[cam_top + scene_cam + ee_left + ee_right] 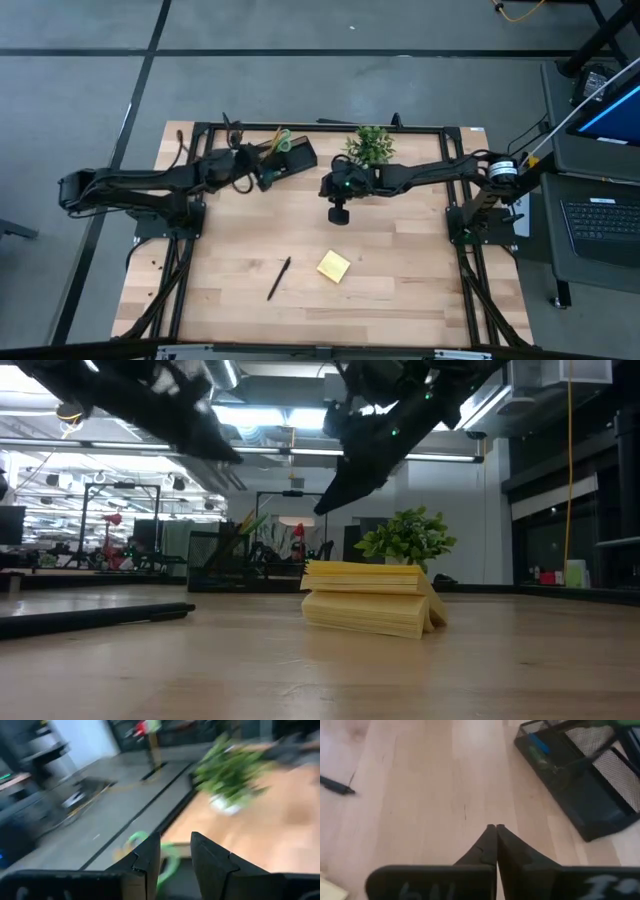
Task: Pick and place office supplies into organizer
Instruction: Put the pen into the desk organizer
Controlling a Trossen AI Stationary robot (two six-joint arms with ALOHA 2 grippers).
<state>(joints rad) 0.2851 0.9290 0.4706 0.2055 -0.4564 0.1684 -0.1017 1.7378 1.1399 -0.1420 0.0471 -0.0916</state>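
Note:
The black organizer [296,160] stands at the table's far edge, left of the middle. The green-handled scissors [282,139] stick up out of it, and a small blue block [538,743] and a green block [538,756] lie inside. My left gripper [262,171] hovers open just left of the organizer; the scissors' green handle loops [170,865] show beyond the gap between its fingers. My right gripper [495,827] is shut and empty, above bare wood right of the organizer. A yellow sticky-note pad [333,265] and a black pen [279,278] lie on the table's near half.
A small green potted plant [370,146] stands at the far edge, right of the organizer and just beyond my right arm. Black frame rails [180,280] run along the table's left, right and far sides. Bare wood lies between the pen, the pad and the organizer.

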